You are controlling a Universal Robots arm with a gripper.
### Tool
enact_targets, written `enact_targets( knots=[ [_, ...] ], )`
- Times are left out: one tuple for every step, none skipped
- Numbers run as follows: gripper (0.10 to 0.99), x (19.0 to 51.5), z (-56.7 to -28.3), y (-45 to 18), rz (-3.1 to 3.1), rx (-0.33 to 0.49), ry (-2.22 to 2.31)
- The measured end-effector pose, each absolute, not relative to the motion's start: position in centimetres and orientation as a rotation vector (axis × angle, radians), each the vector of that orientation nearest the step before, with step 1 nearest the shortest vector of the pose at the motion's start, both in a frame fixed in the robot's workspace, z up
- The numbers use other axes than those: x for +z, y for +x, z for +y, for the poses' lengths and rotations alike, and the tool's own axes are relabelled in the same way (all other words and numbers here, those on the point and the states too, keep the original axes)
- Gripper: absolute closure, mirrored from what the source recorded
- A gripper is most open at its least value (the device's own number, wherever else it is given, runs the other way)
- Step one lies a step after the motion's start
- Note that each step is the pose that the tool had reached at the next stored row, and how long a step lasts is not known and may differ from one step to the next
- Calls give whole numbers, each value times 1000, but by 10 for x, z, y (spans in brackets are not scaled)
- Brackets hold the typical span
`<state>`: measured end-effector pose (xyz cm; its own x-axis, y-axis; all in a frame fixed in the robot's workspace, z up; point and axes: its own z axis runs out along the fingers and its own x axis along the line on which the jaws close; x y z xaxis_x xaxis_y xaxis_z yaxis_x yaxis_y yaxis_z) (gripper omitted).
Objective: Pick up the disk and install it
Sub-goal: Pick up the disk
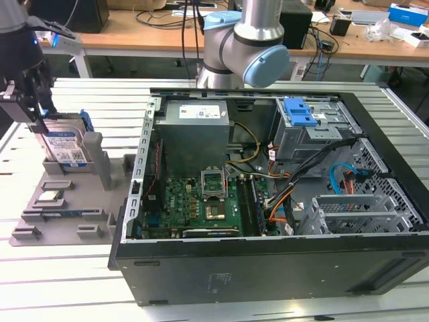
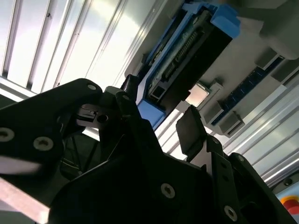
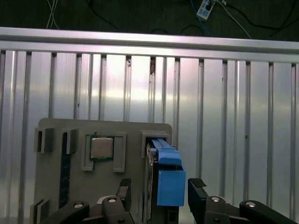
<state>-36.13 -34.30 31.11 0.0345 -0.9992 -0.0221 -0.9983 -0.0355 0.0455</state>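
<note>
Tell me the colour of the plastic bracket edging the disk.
Bright blue. The bracket on the disk shows best in the first wrist view.

— What else is there?
— I see an open computer case (image 1: pixel 268 268) across the exterior view's centre and right, motherboard (image 1: pixel 194 198) inside; at lower left, a grey tray (image 1: pixel 67 231) carrying a processor chip (image 1: pixel 51 196).

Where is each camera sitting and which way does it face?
Exterior view: off the arm, looking down on the open computer case and grey holder; arm shows.
First wrist view: on the wrist, looking down past the pincer at the disk.
Second wrist view: on the wrist, looking along the pincer at the disk's edge.
Both wrist views share the open pincer straddling the disk.
</note>
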Motion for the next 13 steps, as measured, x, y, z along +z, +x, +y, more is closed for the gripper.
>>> enact_targets(
  knots=[
    [486, 309, -342, -361, -2170, -74, 2247],
    [486, 307, -342, -361, -2170, -74, 2247],
    [486, 305, -341, -361, -2169, -74, 2247],
    [486, 303, -341, -361, -2169, -74, 2247],
    [486, 301, -341, -360, -2169, -74, 2247],
    [486, 299, -340, -360, -2169, -74, 2247],
    [486, 297, -340, -360, -2169, -74, 2247],
    [486, 295, -340, -360, -2169, -74, 2247],
    [486, 292, -340, -360, -2169, -74, 2247],
    [486, 292, -340, -360, -2169, -74, 2247],
    [486, 292, -340, -360, -2169, -74, 2247],
    [486, 292, -340, -360, -2169, -74, 2247],
    [486, 292, -340, -360, -2169, -74, 2247]
  ],
)
